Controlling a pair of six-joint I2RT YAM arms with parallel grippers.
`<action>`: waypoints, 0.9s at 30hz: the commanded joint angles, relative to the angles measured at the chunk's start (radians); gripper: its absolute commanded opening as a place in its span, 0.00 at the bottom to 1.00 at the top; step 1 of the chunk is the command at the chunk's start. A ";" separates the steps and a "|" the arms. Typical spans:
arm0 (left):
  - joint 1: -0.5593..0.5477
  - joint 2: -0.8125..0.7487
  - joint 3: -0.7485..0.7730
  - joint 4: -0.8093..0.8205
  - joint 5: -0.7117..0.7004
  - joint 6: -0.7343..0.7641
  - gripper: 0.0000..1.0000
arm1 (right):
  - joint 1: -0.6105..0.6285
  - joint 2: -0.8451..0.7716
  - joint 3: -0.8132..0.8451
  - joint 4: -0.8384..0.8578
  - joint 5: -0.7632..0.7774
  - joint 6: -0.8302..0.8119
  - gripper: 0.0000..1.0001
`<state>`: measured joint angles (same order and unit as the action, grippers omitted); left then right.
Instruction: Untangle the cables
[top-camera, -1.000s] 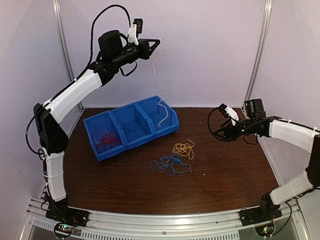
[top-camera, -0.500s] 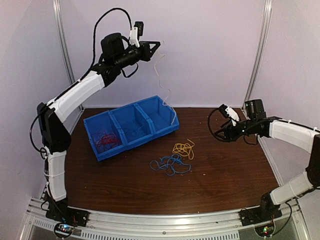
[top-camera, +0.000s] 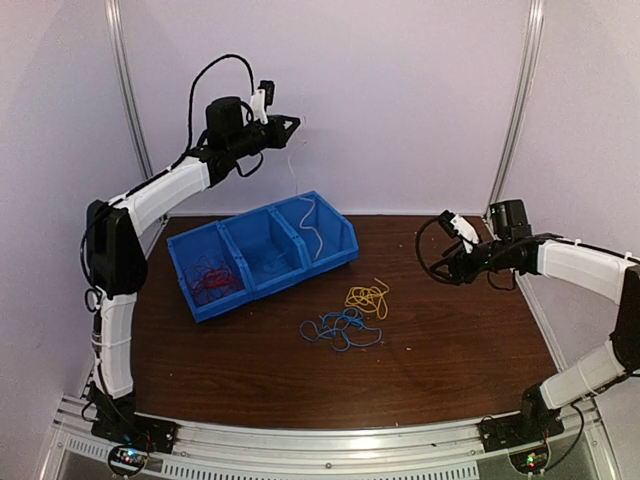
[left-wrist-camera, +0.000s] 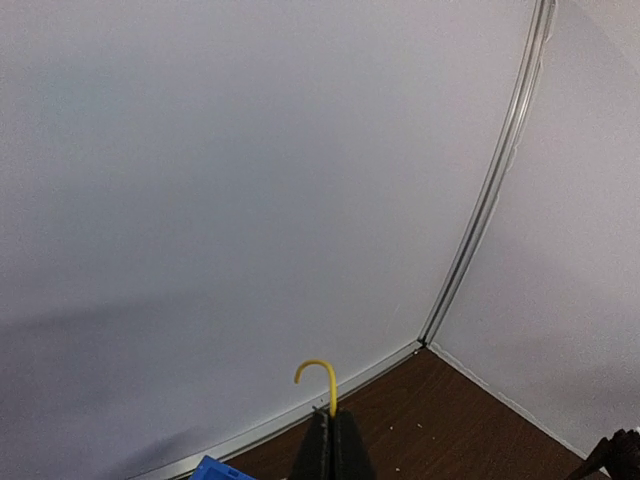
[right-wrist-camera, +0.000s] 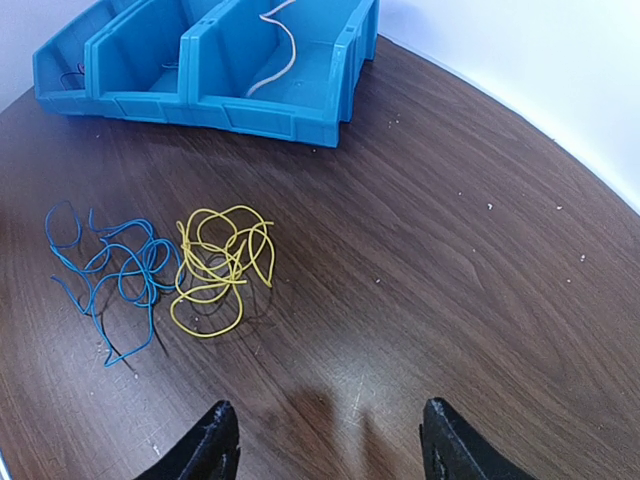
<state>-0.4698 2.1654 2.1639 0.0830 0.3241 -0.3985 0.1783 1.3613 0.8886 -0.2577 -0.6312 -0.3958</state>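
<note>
Cables: blue cable (top-camera: 340, 328) and yellow cable (top-camera: 367, 297) lie mid-frame on the table (top-camera: 450, 350). 1 pale cable (right-wrist-camera: 290, 45) hangs from the clenched left gripper (top-camera: 295, 122), upper left, into the right compartment of the bin (top-camera: 270, 285); right gripper (right-wrist-camera: 328, 420) released.

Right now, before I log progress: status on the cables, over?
Left gripper shut on pale cable, tail in bin. Right gripper open, empty. Blue cable, yellow cable on table. Nothing blocking.

Left fingers (top-camera: 291, 123) lower and farther left, pale cable (right-wrist-camera: 290, 45) hanging shorter above the blue bin (top-camera: 262, 286).
</note>
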 joint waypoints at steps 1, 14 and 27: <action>0.020 0.019 -0.048 0.042 0.043 -0.022 0.00 | -0.008 0.010 -0.014 0.006 -0.008 -0.011 0.63; 0.020 -0.008 -0.288 0.000 0.048 -0.005 0.00 | -0.008 0.034 -0.010 -0.004 -0.018 -0.029 0.63; 0.020 0.059 -0.297 -0.060 0.000 -0.040 0.04 | -0.009 0.041 -0.008 -0.016 -0.015 -0.038 0.63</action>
<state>-0.4488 2.1883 1.8374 0.0227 0.3401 -0.4255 0.1780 1.3994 0.8833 -0.2657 -0.6323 -0.4221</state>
